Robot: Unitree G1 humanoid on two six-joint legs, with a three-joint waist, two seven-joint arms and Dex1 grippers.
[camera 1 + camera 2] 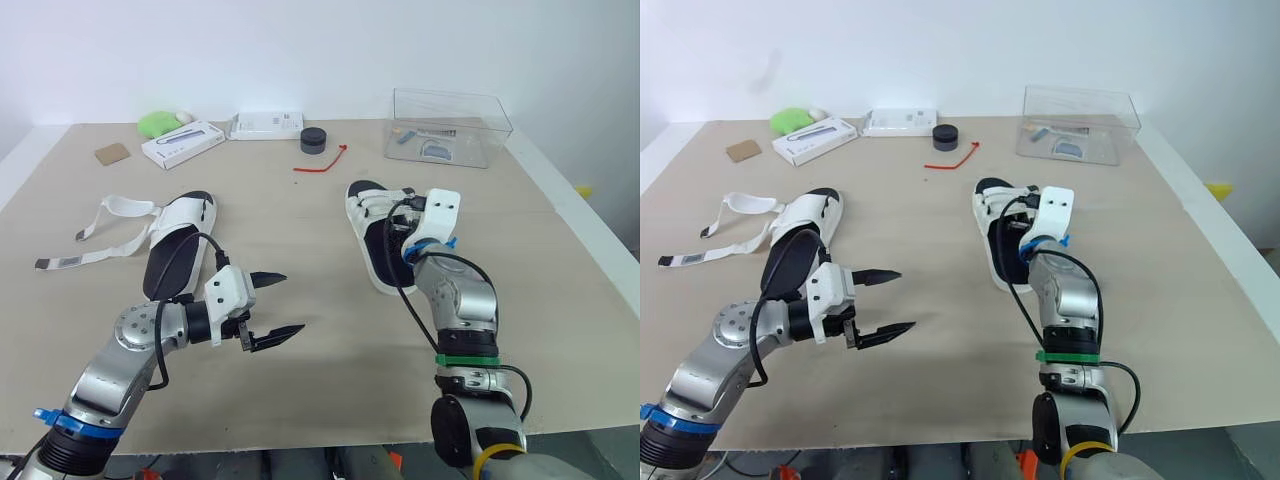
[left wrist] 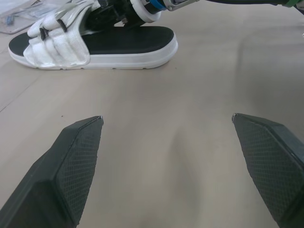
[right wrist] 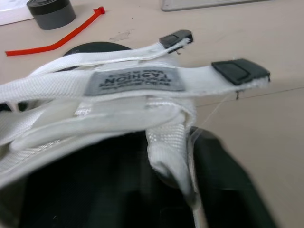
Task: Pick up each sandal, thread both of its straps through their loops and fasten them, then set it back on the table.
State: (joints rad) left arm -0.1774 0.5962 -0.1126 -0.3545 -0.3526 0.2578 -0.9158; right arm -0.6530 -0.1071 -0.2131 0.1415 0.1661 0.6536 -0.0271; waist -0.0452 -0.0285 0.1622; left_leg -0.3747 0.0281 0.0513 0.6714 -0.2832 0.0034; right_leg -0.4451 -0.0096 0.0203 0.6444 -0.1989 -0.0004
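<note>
At the table's (image 1: 300,225) left side, the left sandal (image 1: 180,235) lies with its straps loose toward 9 o'clock. The left gripper (image 1: 292,302), its forearm bent across, points to 3 o'clock above the table, spread wide and empty. The right arm reaches toward 12 o'clock, with the right gripper (image 1: 408,230) at the right sandal (image 1: 372,255); whether it grips cannot be told.

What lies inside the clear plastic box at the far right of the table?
Inside the clear box a few small items lie on its floor, among them a pale curved piece and a bluish item. Nothing covers them, but they are too small to identify.
</note>
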